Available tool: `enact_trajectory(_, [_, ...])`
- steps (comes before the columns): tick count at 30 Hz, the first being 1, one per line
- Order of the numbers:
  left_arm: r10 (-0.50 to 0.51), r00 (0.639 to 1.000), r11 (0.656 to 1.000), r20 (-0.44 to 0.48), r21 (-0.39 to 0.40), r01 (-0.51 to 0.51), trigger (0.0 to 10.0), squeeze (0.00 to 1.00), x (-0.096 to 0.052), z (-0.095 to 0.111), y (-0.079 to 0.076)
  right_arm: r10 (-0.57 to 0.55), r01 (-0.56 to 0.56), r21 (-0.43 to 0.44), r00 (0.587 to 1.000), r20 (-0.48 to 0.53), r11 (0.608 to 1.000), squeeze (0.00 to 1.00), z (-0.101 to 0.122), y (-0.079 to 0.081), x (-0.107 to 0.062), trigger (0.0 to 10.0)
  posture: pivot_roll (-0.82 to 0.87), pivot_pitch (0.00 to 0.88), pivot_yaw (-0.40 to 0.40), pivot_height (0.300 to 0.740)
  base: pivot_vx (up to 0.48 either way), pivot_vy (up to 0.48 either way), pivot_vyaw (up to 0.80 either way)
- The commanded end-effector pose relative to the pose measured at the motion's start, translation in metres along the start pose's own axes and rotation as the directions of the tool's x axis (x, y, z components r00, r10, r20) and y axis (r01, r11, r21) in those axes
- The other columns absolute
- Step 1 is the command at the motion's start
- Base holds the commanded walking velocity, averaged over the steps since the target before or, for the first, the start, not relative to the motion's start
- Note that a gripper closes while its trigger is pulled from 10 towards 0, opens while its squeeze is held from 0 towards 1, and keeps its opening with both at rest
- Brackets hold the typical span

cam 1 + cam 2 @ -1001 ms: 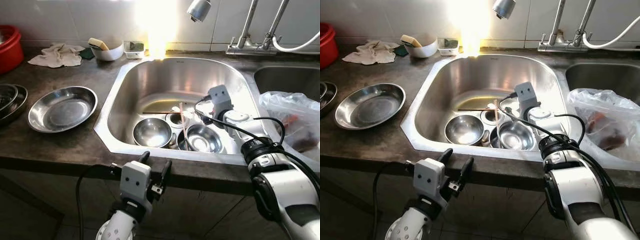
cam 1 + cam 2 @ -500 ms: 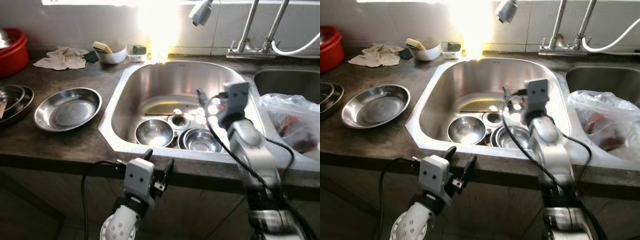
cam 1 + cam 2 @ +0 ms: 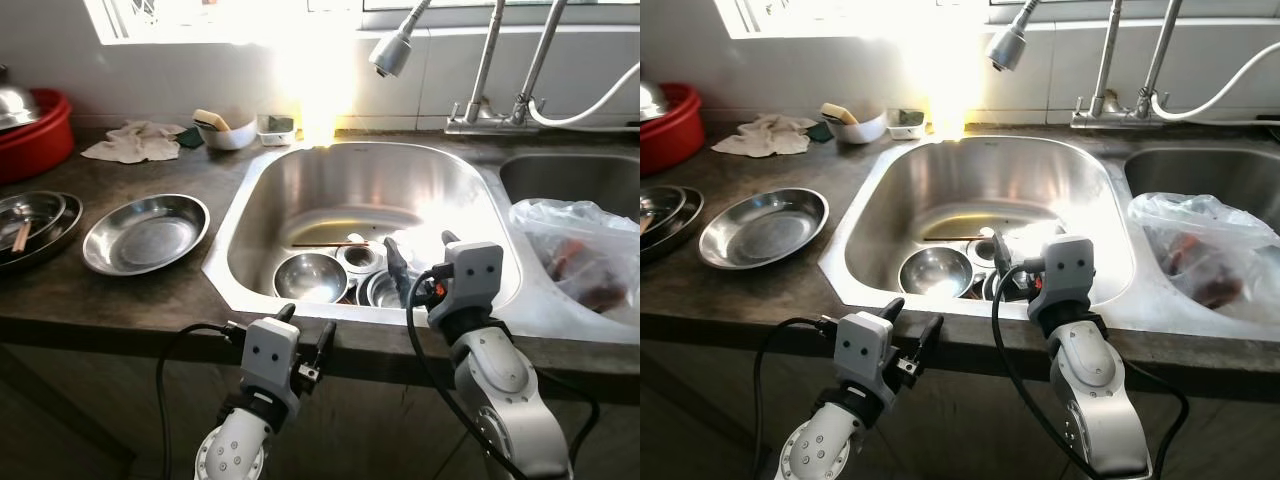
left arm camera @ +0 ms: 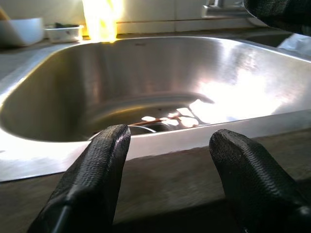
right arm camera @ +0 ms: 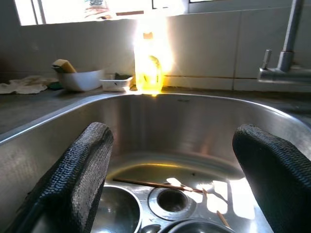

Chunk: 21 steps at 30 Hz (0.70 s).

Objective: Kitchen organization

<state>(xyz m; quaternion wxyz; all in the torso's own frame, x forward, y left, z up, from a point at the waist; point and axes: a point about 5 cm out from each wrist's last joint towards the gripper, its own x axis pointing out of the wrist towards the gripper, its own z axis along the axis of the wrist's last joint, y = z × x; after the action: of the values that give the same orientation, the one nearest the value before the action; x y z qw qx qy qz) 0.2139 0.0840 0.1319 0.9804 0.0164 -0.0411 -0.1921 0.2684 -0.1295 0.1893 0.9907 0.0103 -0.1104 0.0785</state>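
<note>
A steel sink (image 3: 350, 165) holds a bowl (image 3: 309, 277) at its near left, a second bowl (image 3: 383, 290) partly hidden behind my right arm, a small drain cup (image 3: 360, 255) and a thin chopstick (image 3: 325, 244). My right gripper (image 3: 420, 252) is open over the sink's near rim, pointing at the dishes, with nothing between its fingers (image 5: 82, 170). My left gripper (image 3: 306, 325) is open and low, in front of the dark counter's front edge. In the left wrist view its fingers (image 4: 104, 165) frame the sink rim.
A wide steel plate (image 3: 146, 232) lies on the counter left of the sink, with stacked dishes (image 3: 30, 215) and a red basin (image 3: 35, 130) further left. A cloth (image 3: 140, 140), a white bowl with a sponge (image 3: 222, 130) and a spray head (image 3: 390, 50) are at the back. A plastic bag (image 3: 580, 250) lies at the right.
My right gripper has drawn back out of the sink, from just above the bowls to the near rim. The camera has tilted up. The left gripper stays at the counter edge.
</note>
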Motion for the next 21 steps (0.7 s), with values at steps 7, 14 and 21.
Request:
enact_trajectory(7, [0.005,0.999,1.000,-0.040,-0.017,-0.005,10.0,0.00,-0.002,-0.008,0.000,-0.010,0.010,0.008,1.000,0.018,1.000,0.00,0.008,0.004,0.008,10.0,0.01,0.036,0.003,0.740,0.000,0.480,0.80])
enact_trajectory(14, [0.010,0.999,1.000,-0.045,0.013,-0.009,10.0,0.00,-0.002,-0.009,0.000,-0.018,0.017,0.018,1.000,0.017,1.000,0.00,0.010,0.001,0.012,10.0,0.01,0.047,0.000,0.740,0.000,0.343,0.77])
enact_trajectory(21, [0.015,0.998,1.000,-0.055,0.026,-0.014,10.0,0.00,-0.001,-0.011,0.001,-0.035,0.035,0.040,0.999,0.013,0.999,0.00,0.012,-0.003,0.017,10.0,0.01,0.051,-0.001,0.740,0.000,0.000,0.00])
